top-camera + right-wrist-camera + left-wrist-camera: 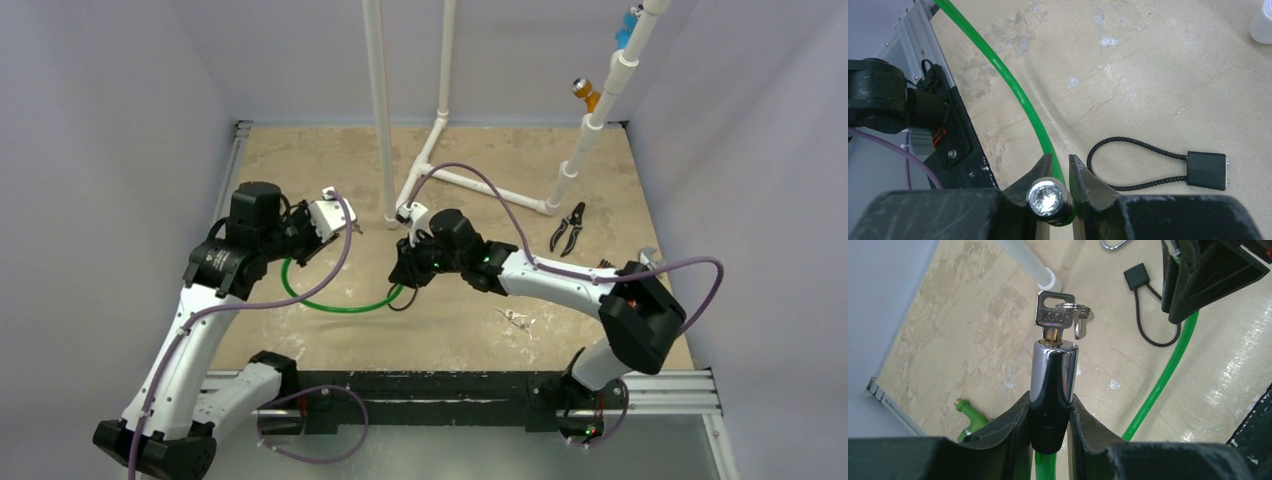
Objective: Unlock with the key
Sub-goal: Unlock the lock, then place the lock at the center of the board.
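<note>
The left end effector (1049,406) is closed tightly on the lock (1050,375), held above the surface (480,330) toward its left edge, with the key (1054,315) inserted. The right end effector (1059,161) pinches the freed cable end (1046,196). Unlocking seems finished; next, lay both parts down gently.

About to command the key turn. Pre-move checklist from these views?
1. Key seated in lock body: ok.
2. Left gripper clamped on lock body: ok.
3. Right gripper on the key: not ok, it holds the cable end.
4. Room around key head: ok, only its ring hangs beside.
5. Key already turned: cannot tell.
</note>
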`<move>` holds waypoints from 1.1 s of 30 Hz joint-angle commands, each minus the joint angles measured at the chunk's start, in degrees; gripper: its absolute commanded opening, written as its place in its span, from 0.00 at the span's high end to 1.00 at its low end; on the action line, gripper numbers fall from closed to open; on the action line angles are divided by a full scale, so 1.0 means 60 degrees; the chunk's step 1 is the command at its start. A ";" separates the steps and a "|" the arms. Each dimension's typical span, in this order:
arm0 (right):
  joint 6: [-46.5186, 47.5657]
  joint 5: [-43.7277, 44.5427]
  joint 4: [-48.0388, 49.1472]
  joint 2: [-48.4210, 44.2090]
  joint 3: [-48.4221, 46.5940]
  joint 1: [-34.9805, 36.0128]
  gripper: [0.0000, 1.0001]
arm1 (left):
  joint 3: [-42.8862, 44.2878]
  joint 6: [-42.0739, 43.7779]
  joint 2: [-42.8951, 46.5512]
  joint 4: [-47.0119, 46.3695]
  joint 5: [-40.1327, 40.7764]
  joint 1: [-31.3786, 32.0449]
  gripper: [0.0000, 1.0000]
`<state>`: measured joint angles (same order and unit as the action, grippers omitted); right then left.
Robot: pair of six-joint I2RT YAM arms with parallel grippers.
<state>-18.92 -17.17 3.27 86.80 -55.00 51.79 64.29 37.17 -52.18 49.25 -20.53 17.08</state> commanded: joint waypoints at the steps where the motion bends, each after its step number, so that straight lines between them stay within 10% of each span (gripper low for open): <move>1: -0.0256 -0.0617 0.1086 0.0525 -0.0605 0.0011 0.83 | -0.0064 0.0474 -0.0023 -0.0575 0.0164 -0.0371 1.00; 13: -0.0241 -0.0951 0.1623 0.1882 -0.0984 -0.0181 0.64 | -0.1200 0.0933 -0.0876 -0.1296 0.0949 -0.0744 1.00; 19: -0.0406 -0.1263 0.1950 0.1815 -0.0727 -0.0543 0.28 | -0.1307 0.0996 -0.1758 -0.1763 0.1322 -0.1153 1.00; 33: -0.0952 -0.0180 0.1937 -0.0048 0.0317 -0.1733 0.01 | -0.0721 0.1217 -0.3644 -0.1403 0.1785 -0.1467 1.00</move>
<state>-23.27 -21.74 13.04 91.24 -54.89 42.00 57.45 42.68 -72.75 41.56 -11.22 9.21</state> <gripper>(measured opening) 0.964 0.242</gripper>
